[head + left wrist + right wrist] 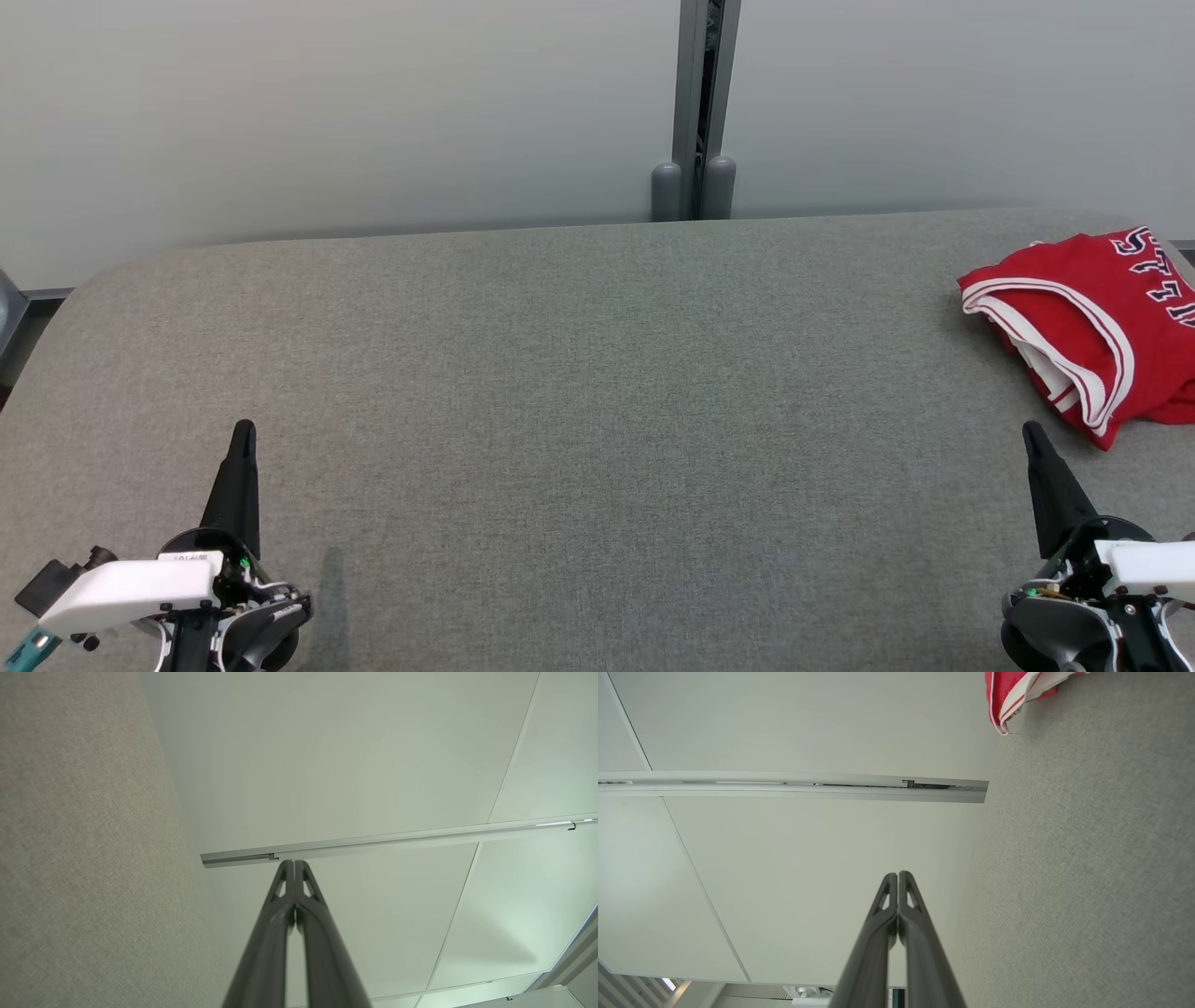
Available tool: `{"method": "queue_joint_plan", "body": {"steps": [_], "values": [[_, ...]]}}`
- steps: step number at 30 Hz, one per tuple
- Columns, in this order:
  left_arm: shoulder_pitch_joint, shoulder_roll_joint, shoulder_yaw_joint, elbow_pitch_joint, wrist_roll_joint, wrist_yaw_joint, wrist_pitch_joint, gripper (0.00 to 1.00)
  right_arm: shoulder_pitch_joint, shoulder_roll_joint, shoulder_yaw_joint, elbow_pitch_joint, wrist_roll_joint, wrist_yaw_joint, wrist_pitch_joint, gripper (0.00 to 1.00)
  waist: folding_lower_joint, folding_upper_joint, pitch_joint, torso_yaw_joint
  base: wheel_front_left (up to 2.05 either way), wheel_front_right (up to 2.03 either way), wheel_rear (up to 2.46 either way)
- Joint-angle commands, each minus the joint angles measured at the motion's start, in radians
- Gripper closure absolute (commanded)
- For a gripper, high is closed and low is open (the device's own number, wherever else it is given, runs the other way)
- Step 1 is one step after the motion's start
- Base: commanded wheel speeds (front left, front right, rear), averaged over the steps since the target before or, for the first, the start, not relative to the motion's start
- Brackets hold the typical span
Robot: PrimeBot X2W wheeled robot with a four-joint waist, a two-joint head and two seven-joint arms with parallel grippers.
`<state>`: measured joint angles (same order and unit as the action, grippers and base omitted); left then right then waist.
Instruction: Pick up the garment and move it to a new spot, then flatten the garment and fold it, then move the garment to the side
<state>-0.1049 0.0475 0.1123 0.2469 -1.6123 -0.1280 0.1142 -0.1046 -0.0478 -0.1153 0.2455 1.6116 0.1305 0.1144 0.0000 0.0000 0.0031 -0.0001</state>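
The garment is a red jersey with white trim and dark lettering, lying folded at the far right of the grey padded table; its edge shows at the top of the right wrist view. My left gripper rests at the lower left, shut and holding nothing, its tips pressed together in the left wrist view. At the lower right my right gripper is shut and holds nothing, a short way in front of the jersey; its tips also meet.
Pale wall panels rise behind the table, with a grey vertical post at the back centre. The table's far edge curves down at the left corner. The jersey reaches the view's right border.
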Motion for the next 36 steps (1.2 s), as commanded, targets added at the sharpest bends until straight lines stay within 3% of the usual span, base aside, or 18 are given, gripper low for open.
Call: {"method": "queue_joint_plan", "body": {"steps": [1, 36], "values": [[-0.009, 0.005, 0.004, -0.003, -0.001, -0.006, 0.003, 1.00, -0.008, -0.004, -0.001, -0.002, 0.002, 0.000, 0.004, 1.00, 0.0000, 0.0000, 0.000, 0.000, 0.00, 0.00, 0.00], [-0.009, 0.005, 0.004, -0.003, -0.001, -0.006, 0.003, 1.00, -0.008, -0.004, 0.000, -0.002, 0.002, 0.000, 0.003, 1.00, 0.0000, 0.0000, 0.000, 0.000, 0.00, 0.00, 0.00]]}}
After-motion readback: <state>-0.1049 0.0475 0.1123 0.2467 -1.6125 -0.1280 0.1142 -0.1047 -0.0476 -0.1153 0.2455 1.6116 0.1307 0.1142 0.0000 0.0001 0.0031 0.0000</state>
